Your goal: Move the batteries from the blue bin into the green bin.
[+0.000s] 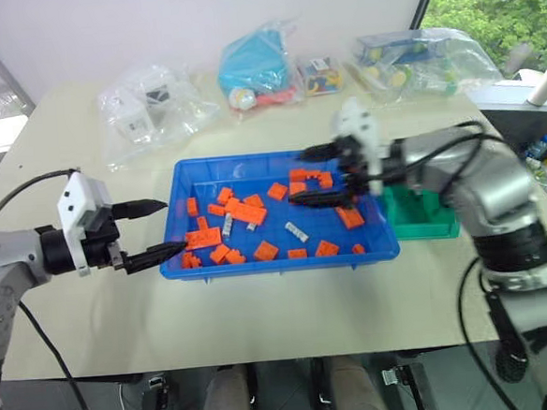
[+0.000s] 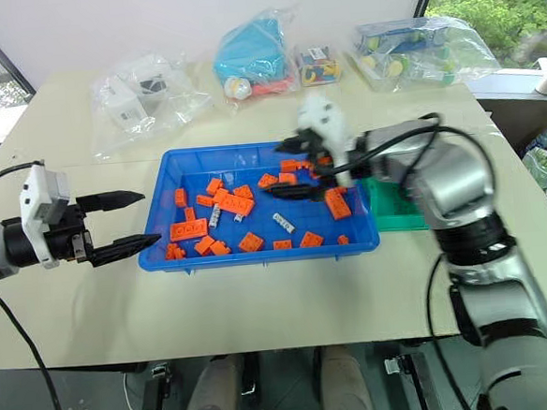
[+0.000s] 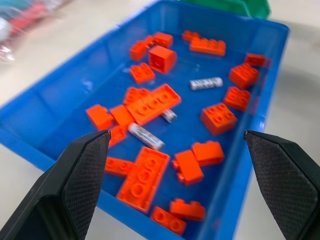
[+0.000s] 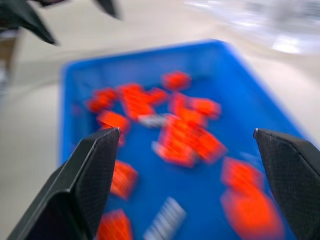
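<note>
1. The batteries [image 3: 205, 83] are small, smooth, silver tubes. They lie flat in the blue bin [image 1: 180, 188], mixed in with bumpy orange blocks [image 1: 246, 210].
2. The blue bin is wide and low, made of shiny plastic, so it is easy to reach into.
3. The green bin [image 1: 423, 215] is smaller and sits touching the blue bin's far right end, close by for dropping.
4. The right claw [image 1: 319, 175] hangs over the blue bin, spread wide and holding nothing, probably ready to pick.
5. The left claw [image 1: 153, 232] waits at the bin's other end, spread wide and empty too.
6. Clear bags of toys [image 1: 149, 101] lie behind.
</note>
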Motion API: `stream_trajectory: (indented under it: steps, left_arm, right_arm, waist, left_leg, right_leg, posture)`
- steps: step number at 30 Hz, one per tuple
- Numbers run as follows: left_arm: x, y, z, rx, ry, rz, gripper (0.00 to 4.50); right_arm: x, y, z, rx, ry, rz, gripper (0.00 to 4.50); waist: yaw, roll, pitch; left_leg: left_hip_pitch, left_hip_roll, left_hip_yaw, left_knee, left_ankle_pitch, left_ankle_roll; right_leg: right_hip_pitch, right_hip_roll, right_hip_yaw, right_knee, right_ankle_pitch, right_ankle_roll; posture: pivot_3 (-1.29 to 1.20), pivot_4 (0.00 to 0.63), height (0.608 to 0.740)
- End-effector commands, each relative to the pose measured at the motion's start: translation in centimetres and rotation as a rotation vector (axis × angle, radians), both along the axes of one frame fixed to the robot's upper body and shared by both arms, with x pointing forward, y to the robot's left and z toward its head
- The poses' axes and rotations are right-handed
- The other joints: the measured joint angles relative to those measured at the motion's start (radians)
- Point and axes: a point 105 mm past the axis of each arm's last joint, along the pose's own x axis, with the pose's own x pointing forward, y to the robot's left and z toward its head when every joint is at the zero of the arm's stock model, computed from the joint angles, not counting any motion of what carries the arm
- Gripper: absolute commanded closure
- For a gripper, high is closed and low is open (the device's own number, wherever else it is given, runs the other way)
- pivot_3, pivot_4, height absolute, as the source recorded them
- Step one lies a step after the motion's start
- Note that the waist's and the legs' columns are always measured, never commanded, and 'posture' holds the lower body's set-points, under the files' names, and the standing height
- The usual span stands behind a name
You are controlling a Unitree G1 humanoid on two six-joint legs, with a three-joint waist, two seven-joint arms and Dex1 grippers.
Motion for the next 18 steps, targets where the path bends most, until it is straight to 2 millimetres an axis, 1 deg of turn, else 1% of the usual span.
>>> stream_trajectory:
  steps: [1,3,4,6,7,11,13,18]
  left_arm:
    - [-0.3,0.3,0.6,0.024,-0.042,0.011,0.0]
    - [-0.4,0.2,0.6,0.021,-0.047,0.022,0.0]
    - [-0.4,0.2,0.6,0.015,-0.051,0.029,0.0]
    - [-0.5,0.1,0.7,0.008,-0.062,0.045,0.0]
    - [-0.5,0.2,0.8,0.004,-0.068,0.053,0.0]
    - [-0.5,0.4,1.2,-0.006,-0.09,0.078,0.0]
    - [-0.7,0.2,1.3,-0.007,-0.093,0.077,0.0]
    - [-1.3,-0.2,1.5,-0.005,-0.103,0.079,0.0]
  right_arm:
    - [0.3,3.0,-0.8,-0.036,-0.024,0.048,0.09]
    - [0.3,4.6,-1.9,-0.051,0.005,0.073,0.09]
    - [0.5,5.3,-2.8,-0.089,-0.03,0.096,0.09]
    - [0.8,6.1,-4.0,-0.171,-0.14,0.152,0.09]
    - [1.0,6.3,-4.3,-0.2,-0.163,0.179,0.09]
    - [2.0,7.2,-4.3,-0.273,-0.221,0.283,0.09]
    - [2.5,8.0,-4.6,-0.314,-0.25,0.335,0.09]
    - [3.6,9.6,-5.5,-0.379,-0.325,0.4,0.09]
  waist:
    - [0.002,0.0,0.0]
    - [-0.001,0.0,0.0]
    - [-0.003,0.0,0.0]
    - [0.0,0.0,0.0]
    - [0.0,0.0,0.0]
    - [-0.005,0.0,0.0]
    - [-0.007,0.0,0.0]
    - [-0.012,0.0,0.0]
  left_leg:
    - [0.0,0.0,0.0,0.0,0.0,0.0]
    - [-0.001,0.0,0.0,0.0,0.0,0.0]
    - [0.0,0.0,0.0,0.0,0.0,0.0]
    - [0.0,0.0,0.0,0.0,0.0,0.0]
    - [0.0,0.0,0.0,0.0,0.0,0.0]
    - [0.0,0.0,0.0,0.001,0.0,0.0]
    - [0.0,0.0,0.0,0.0,0.0,0.0]
    - [0.001,0.0,0.0,-0.001,0.0,-0.001]
  right_leg:
    - [0.0,0.0,0.0,0.0,0.0,0.0]
    - [0.0,0.0,0.0,0.0,0.0,0.001]
    - [0.0,0.0,0.0,0.0,0.001,0.002]
    - [0.0,0.0,0.0,0.001,0.002,0.003]
    - [0.0,0.0,0.0,0.001,0.002,0.003]
    - [0.0,0.0,0.0,0.001,0.002,0.003]
    - [0.0,0.001,0.0,0.001,0.002,0.003]
    - [-0.001,0.002,0.0,0.002,0.002,0.003]
  posture:
    - [0.0,0.15,0.736]
    - [0.0,0.15,0.736]
    - [0.0,0.15,0.736]
    - [0.0,0.15,0.736]
    - [0.0,0.15,0.736]
    - [0.0,0.15,0.736]
    - [0.0,0.15,0.736]
    - [0.0,0.15,0.736]
